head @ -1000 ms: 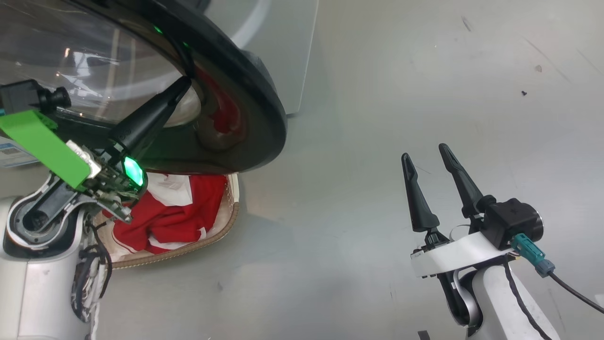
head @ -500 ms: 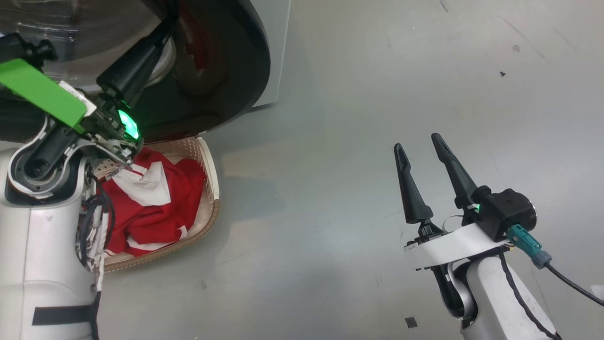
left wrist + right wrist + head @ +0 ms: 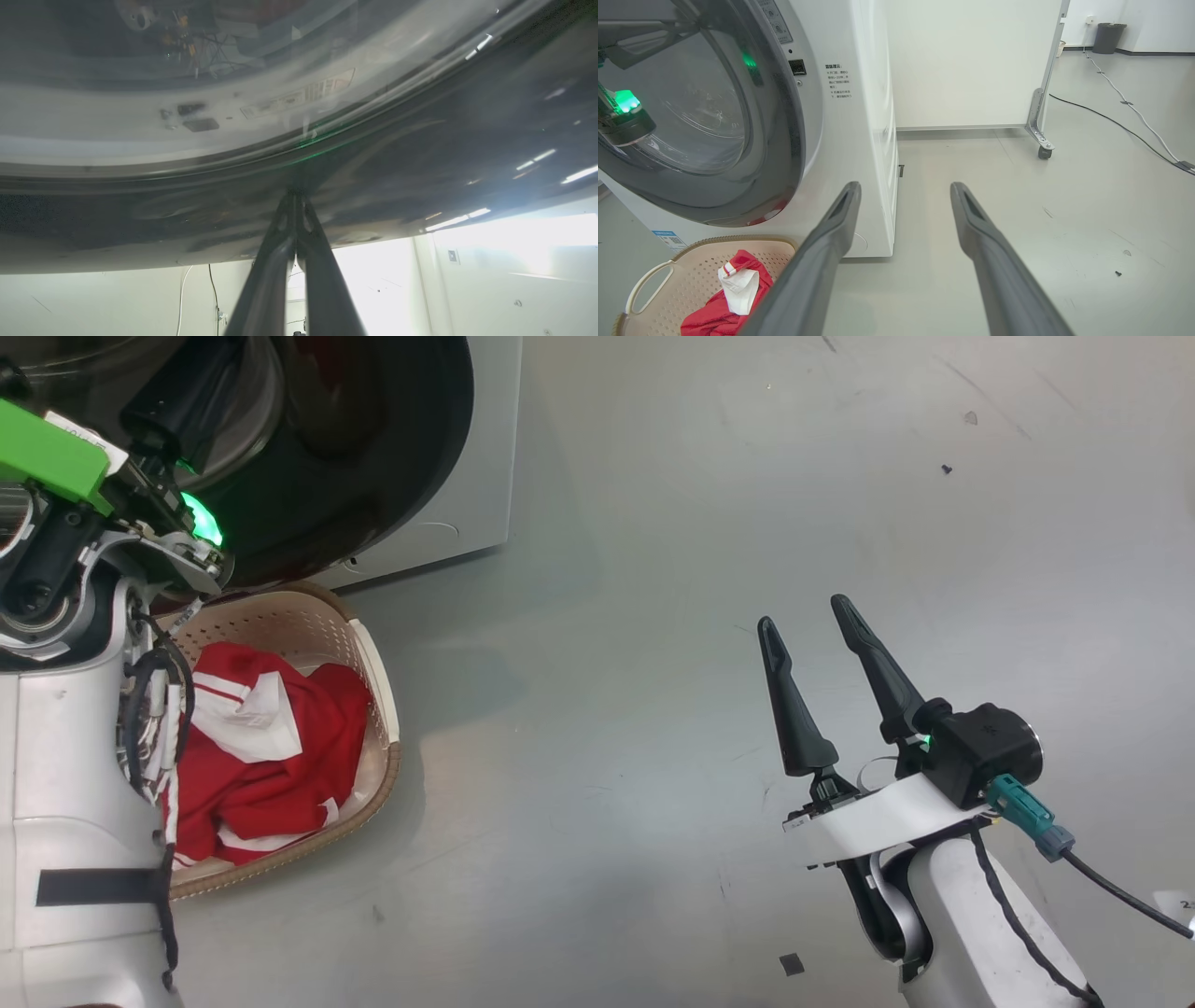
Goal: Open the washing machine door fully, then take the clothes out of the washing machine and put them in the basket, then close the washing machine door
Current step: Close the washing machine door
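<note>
**One basket (image 3: 378, 663) of red clothes (image 3: 271, 747) at the foot of the washing machine (image 3: 859, 116)**

We see the left end effector (image 3: 295, 196) pressed together, tips against the washing machine door (image 3: 420, 154) at its black rim, while the right end effector (image 3: 803, 612) hangs spread above the floor (image 3: 653, 616).

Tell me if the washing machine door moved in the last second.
Yes. Judged against the basket, the washing machine door has swung back toward the washing machine, uncovering the basket's far rim.

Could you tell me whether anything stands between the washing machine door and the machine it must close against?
Nothing visible does. The clothes lie in the basket below the washing machine door, and the shut left hand touches its black rim from outside. The gap behind it is partly hidden.
</note>
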